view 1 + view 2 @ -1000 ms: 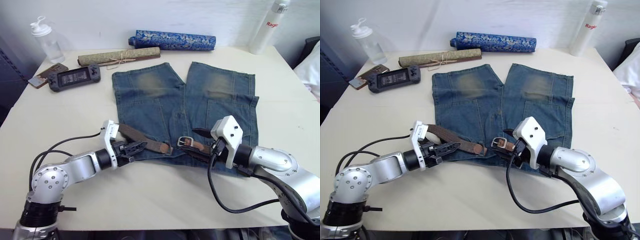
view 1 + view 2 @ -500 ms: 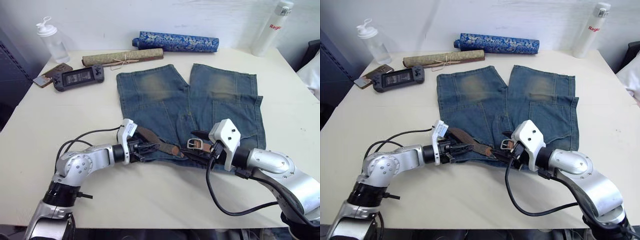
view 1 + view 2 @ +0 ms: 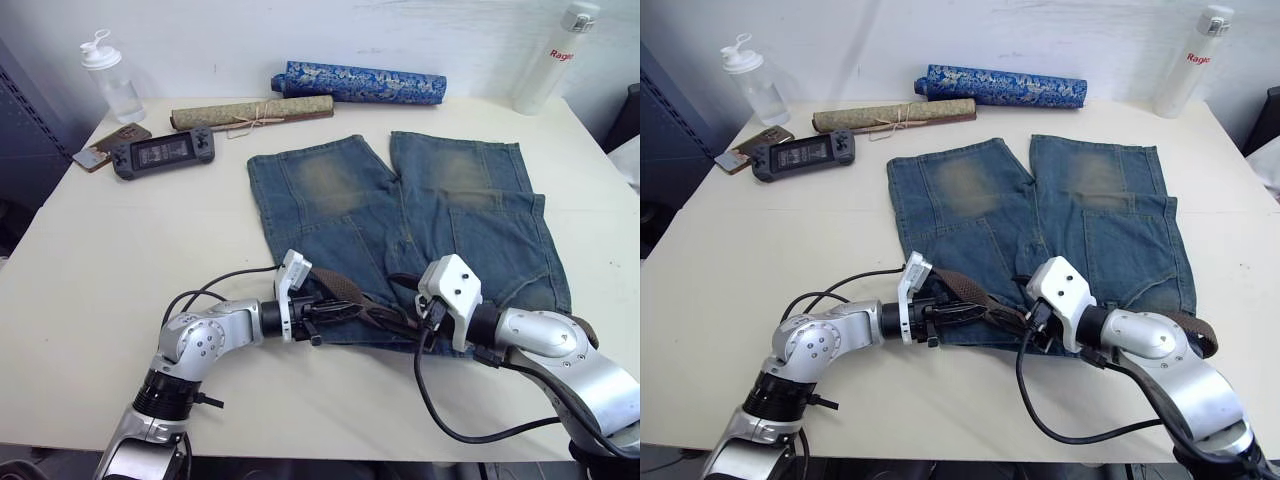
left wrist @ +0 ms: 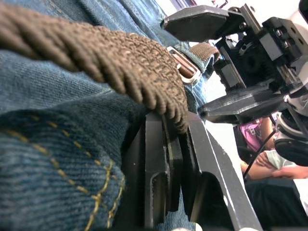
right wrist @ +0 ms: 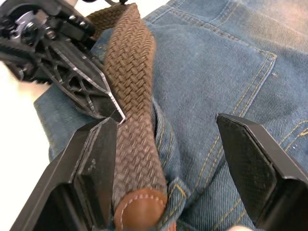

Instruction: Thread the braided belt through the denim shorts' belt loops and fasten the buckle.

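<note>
Right wrist view gives us the clearest look: our right gripper (image 5: 168, 178) is spread wide, and the braided belt (image 5: 132, 96) runs lengthwise just inside one finger, its tan leather tip (image 5: 139, 204) sitting down near the base of that finger. Nothing is pinched there yet; the other finger is well apart, over bare denim.

In the left wrist view our left gripper (image 4: 175, 144) is pressed together on the belt, the brown weave draped over the tops of the fingers, and the silver buckle (image 4: 185, 67) shows just past them, next to the other gripper.

From the head cameras, the denim shorts (image 3: 400, 220) lie flat on the table with the waistband toward the near edge, legs pointing at the far edge. Both grippers meet at the middle of that waistband, and the belt lies along it, so its long axis runs side to side between our two arms.

We reckon the tip is the thing to grab next, and the right arm is clearly the nearer one, since the strap already sits between its fingers. We can't make out the belt loops clearly, so we can't tell how many are threaded.
</note>
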